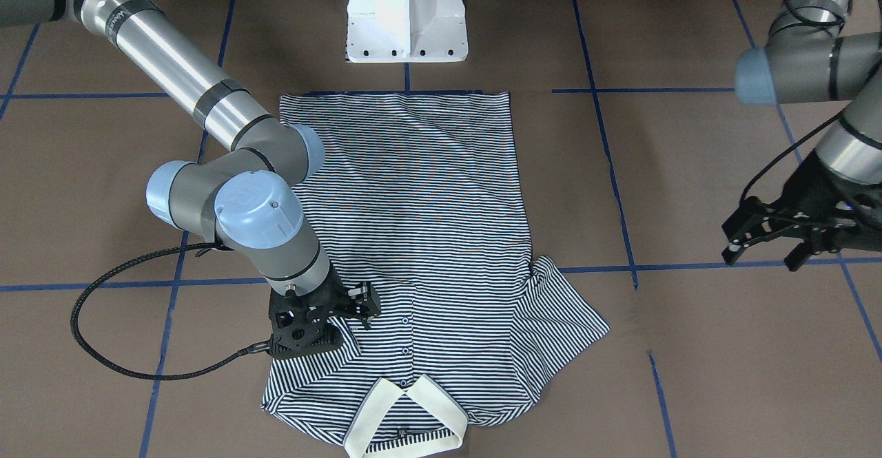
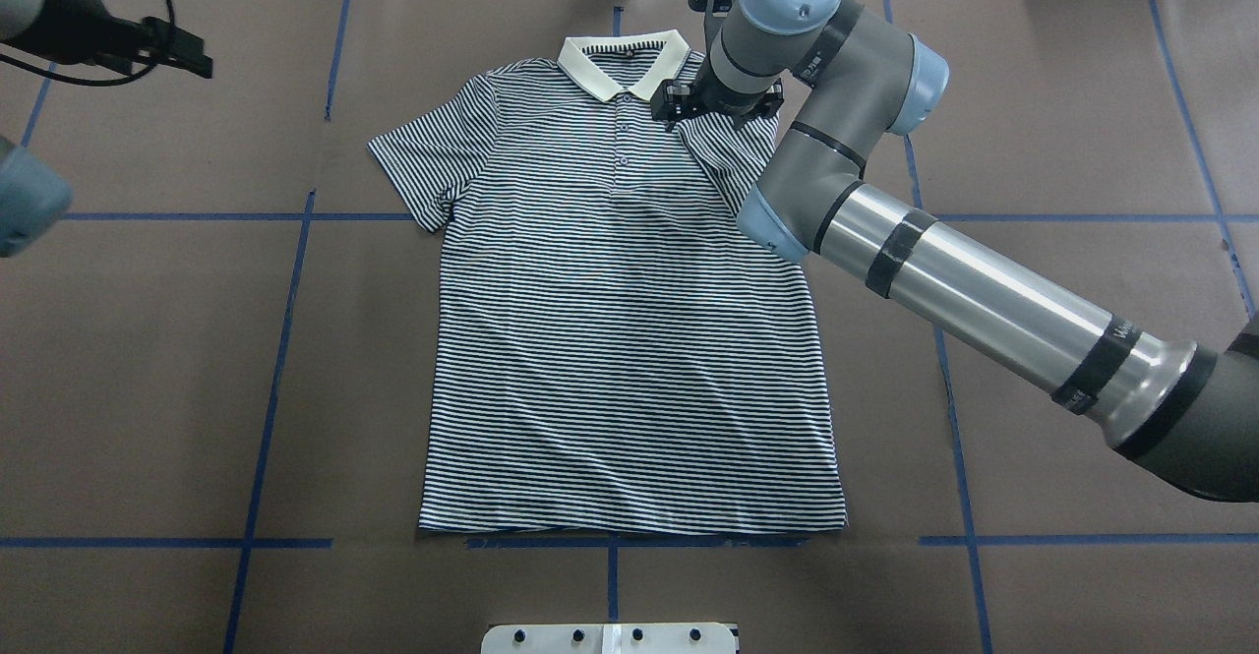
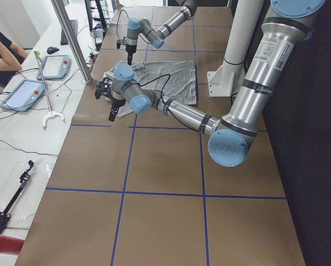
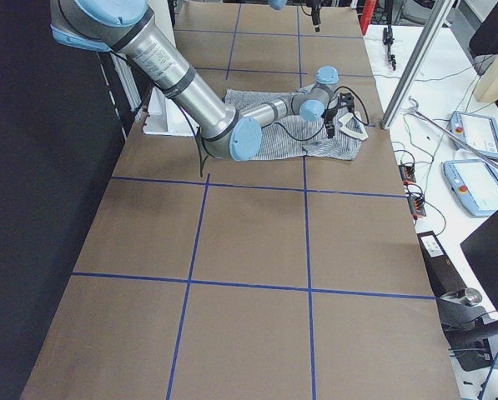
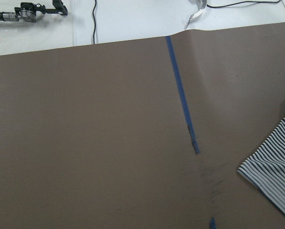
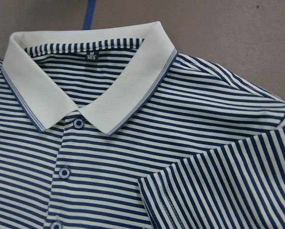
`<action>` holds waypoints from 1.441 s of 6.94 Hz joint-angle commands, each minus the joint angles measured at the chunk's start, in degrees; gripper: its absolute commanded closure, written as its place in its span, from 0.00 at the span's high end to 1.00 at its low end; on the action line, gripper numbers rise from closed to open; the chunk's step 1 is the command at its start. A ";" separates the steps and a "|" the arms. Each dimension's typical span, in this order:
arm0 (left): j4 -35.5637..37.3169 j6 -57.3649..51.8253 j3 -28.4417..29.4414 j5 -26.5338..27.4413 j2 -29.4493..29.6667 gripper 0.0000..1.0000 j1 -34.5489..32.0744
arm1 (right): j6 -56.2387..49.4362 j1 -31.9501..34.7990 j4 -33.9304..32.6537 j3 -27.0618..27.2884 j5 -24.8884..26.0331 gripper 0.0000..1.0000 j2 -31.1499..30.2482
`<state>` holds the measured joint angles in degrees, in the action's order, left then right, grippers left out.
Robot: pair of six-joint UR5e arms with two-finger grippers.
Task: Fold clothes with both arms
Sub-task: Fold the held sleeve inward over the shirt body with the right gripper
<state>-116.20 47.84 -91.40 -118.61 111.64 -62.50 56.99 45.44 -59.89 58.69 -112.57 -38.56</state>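
The shirt (image 2: pixel 629 339) lies flat on the worktop (image 2: pixel 148 388), collar (image 2: pixel 622 54) at 12 o'clock, right sleeve (image 6: pixel 228 191) folded inward. The right fingers (image 1: pixel 362 301) sit over its 1 o'clock shoulder; we cannot tell their opening. The left fingers (image 1: pixel 734 246) hover wide, empty, at 10 o'clock. Next, we judge: fold the left sleeve (image 2: pixel 413 157).

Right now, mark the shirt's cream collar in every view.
Exterior front-facing: collar at bottom centre.
Overhead exterior: collar at top centre.
Exterior left: cannot make it out.
Exterior right: collar, a small white patch, upper right of centre.
Left wrist-mounted: not in it.
Right wrist-mounted: collar upper left, large.
Shared landmark: the buttons below its opening.
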 commanded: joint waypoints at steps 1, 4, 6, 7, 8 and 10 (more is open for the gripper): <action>0.01 21.76 1.83 9.83 5.50 1.00 10.77 | 1.20 0.09 -11.13 9.73 -0.63 1.00 -3.71; -2.17 28.18 14.71 23.21 12.71 1.00 16.62 | -14.07 8.32 -26.41 15.31 -13.84 1.00 -4.41; -8.49 27.83 21.84 23.77 14.29 1.00 16.71 | -14.19 9.58 -26.16 18.28 -15.66 1.00 -7.91; -10.08 27.66 23.97 23.86 15.01 1.00 16.80 | -14.27 9.76 -26.07 18.47 -15.92 1.00 -8.45; -10.88 27.57 24.95 24.12 15.01 1.00 17.23 | -14.27 10.37 -25.98 18.48 -16.18 1.00 -8.55; -10.97 25.90 26.01 25.36 15.10 0.99 17.76 | -14.27 10.55 -25.98 18.48 -16.01 1.00 -8.72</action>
<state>-126.98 74.64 -66.03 -93.69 126.67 -45.03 42.73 55.85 -85.88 77.13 -128.64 -47.14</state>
